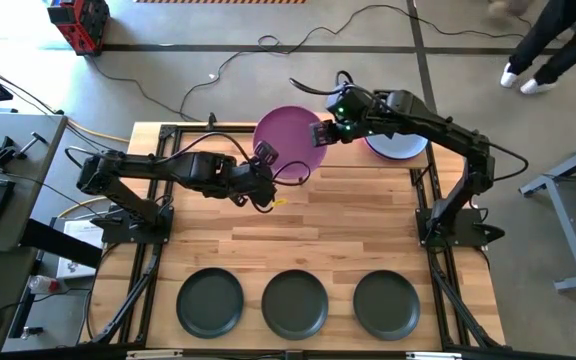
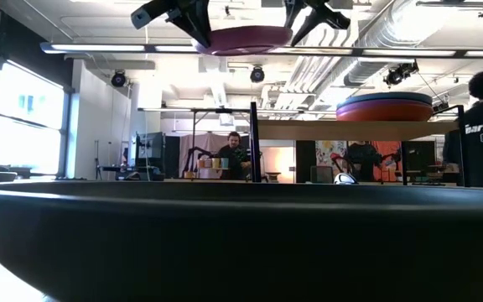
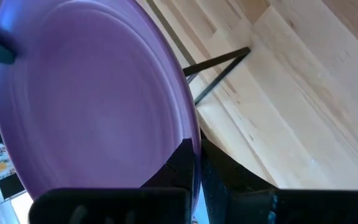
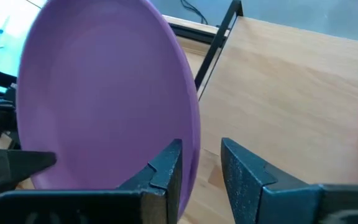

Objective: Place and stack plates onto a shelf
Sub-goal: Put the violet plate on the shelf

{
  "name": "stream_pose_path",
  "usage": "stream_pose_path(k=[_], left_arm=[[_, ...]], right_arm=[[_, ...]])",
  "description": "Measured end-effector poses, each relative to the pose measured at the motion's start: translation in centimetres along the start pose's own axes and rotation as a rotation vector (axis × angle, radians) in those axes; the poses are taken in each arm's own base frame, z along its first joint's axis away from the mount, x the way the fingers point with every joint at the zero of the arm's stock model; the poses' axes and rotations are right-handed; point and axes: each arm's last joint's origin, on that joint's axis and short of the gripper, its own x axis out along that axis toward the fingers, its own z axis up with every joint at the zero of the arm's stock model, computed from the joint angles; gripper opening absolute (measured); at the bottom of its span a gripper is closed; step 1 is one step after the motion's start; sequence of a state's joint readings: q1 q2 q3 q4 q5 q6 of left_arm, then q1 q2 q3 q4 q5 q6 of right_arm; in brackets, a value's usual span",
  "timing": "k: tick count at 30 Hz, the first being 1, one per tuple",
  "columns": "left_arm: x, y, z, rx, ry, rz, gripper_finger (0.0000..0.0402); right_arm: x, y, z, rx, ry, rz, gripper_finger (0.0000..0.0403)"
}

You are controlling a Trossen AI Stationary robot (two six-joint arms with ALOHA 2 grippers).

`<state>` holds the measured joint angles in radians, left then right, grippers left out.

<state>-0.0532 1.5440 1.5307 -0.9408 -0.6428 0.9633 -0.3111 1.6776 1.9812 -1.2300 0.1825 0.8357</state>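
1. High view: we see the purple plate (image 1: pixel 290 138) held above the shelf (image 1: pixel 368 170) between both grippers.
2. Left gripper (image 1: pixel 265 152) clamps its near rim.
3. Right gripper (image 1: pixel 320 133) seems only loosely around the opposite rim.

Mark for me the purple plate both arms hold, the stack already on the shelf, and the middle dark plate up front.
purple plate (image 1: pixel 286 135), high view, its bare centre.
stack on the shelf (image 2: pixel 384 106), low view, its side edge.
middle dark plate (image 1: pixel 295 303), high view, its centre.
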Motion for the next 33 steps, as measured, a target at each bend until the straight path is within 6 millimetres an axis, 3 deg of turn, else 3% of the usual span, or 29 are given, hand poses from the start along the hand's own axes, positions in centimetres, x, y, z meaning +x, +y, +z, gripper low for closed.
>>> stream_pose_path(k=[6, 13, 22, 33], left_arm=[[-0.01, 0.20, 0.13, -0.016, -0.013, 0.016, 0.0003], [-0.01, 0.21, 0.15, -0.033, -0.017, 0.015, 0.0003], [0.00, 0.19, 0.18, -0.081, -0.026, 0.008, 0.0005], [-0.02, 0.06, 0.40, -0.249, -0.097, -0.054, 0.0082]], right_arm=[[0.29, 0.09, -0.02, -0.006, 0.011, 0.001, 0.0083], [0.29, 0.17, -0.03, -0.029, 0.022, 0.020, 0.0008], [0.29, 0.20, -0.02, -0.003, 0.026, 0.026, 0.0004], [0.29, 0.19, -0.04, 0.002, 0.025, 0.023, 0.0000]])
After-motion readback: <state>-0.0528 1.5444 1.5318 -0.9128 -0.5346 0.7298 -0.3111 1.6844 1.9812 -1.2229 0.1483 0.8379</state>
